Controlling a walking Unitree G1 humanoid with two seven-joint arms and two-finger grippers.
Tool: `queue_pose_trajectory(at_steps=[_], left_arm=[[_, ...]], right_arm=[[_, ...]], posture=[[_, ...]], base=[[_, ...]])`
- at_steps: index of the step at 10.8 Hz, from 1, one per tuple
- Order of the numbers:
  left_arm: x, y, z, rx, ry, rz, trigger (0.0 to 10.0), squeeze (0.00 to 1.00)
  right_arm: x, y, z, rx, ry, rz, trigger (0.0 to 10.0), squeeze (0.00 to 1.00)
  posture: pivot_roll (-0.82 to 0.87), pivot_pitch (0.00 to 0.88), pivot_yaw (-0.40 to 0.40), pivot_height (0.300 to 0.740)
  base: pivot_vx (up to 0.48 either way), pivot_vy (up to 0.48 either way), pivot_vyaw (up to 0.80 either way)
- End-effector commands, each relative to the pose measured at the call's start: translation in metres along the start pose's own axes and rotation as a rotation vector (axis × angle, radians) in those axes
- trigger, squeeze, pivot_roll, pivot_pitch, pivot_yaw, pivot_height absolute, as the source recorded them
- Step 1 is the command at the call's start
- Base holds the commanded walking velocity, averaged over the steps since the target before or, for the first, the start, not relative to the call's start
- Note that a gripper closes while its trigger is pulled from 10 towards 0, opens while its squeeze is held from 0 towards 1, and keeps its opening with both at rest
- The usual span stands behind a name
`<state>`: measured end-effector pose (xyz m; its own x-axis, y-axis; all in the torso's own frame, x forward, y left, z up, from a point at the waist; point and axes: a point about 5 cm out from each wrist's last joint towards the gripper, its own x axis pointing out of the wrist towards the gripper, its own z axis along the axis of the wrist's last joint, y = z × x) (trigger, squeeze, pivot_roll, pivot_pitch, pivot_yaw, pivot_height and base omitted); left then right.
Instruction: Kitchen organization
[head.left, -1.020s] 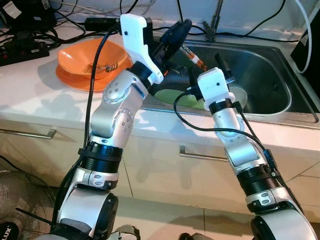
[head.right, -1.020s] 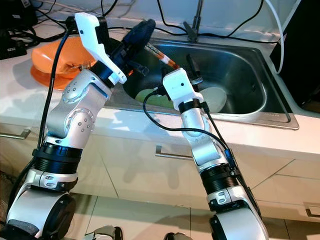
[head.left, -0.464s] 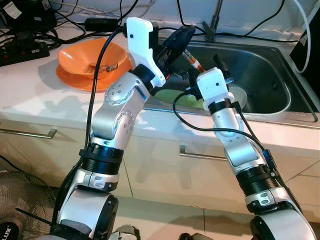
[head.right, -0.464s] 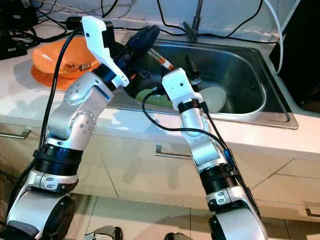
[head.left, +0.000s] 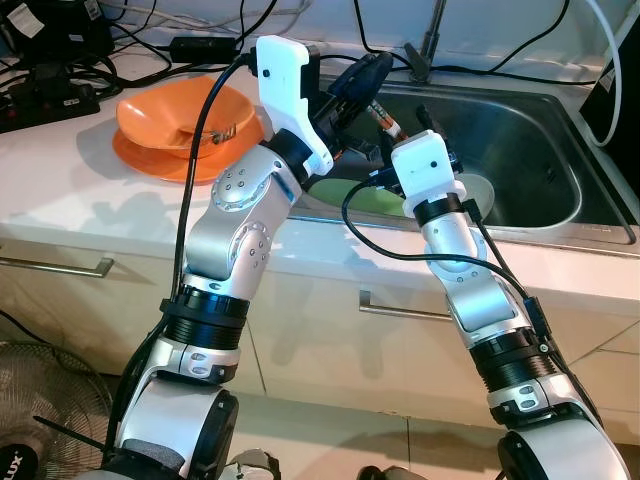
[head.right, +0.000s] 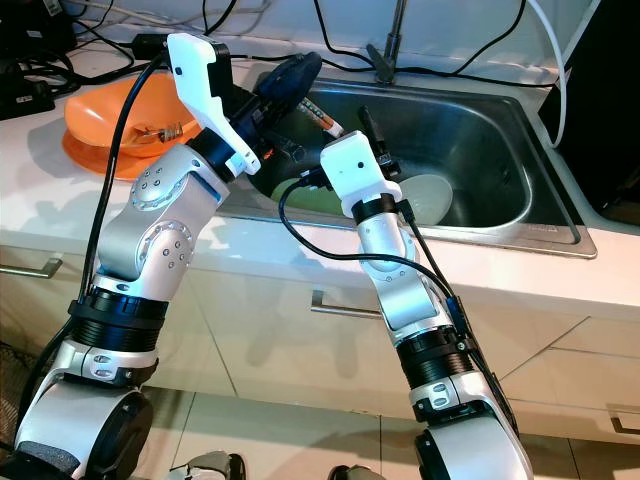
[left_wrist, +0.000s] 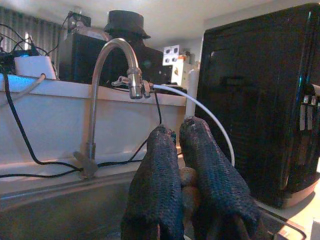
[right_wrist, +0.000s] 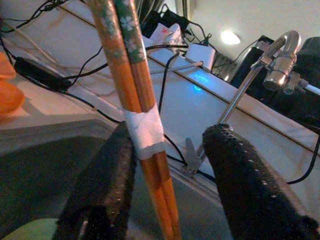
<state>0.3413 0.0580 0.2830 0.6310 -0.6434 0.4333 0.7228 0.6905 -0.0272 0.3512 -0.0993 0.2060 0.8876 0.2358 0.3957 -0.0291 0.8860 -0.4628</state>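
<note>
White surface (head.left: 90, 200) beside the sink (head.left: 540, 170): left hand (left_wrist: 182, 165) clamps the taped chopsticks (right_wrist: 137, 115) over the basin; right hand (right_wrist: 170, 170) gapes around them, probably to take over, so clench squarely before letting go

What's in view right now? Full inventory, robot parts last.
chopsticks: one taped pair, orange with green flowered tops, over the sink, held by the left pincer
orange bowl: one, on an orange plate, counter left of the sink
sink: one, steel, set in the counter
green plate: one, in the sink
pale plate: one, in the sink beside the green one
tap: one, steel, behind the sink
cables: several, black, along the back of the counter
left pincer: shut on the chopsticks
right pincer: open, fingers either side of the chopsticks
</note>
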Motion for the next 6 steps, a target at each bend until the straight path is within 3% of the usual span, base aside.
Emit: queue_pose_trajectory(at_steps=[1,6], left_arm=[[-0.0001,-0.0025,-0.0010,0.011,0.016,-0.012,10.0,0.00],[0.0004,-0.0024,-0.0040,0.006,0.031,-0.012,10.0,0.00]], right_arm=[[0.0011,-0.0044,0.0076,0.020,-0.037,-0.019,0.0,0.00],[0.0008,-0.0040,0.0069,0.023,-0.031,-0.020,0.0,0.00]], posture=[[0.07,0.071,-0.003,0.740],[0.07,0.077,-0.001,0.740]], base=[[0.000,0.000,0.00],[0.000,0.000,0.00]])
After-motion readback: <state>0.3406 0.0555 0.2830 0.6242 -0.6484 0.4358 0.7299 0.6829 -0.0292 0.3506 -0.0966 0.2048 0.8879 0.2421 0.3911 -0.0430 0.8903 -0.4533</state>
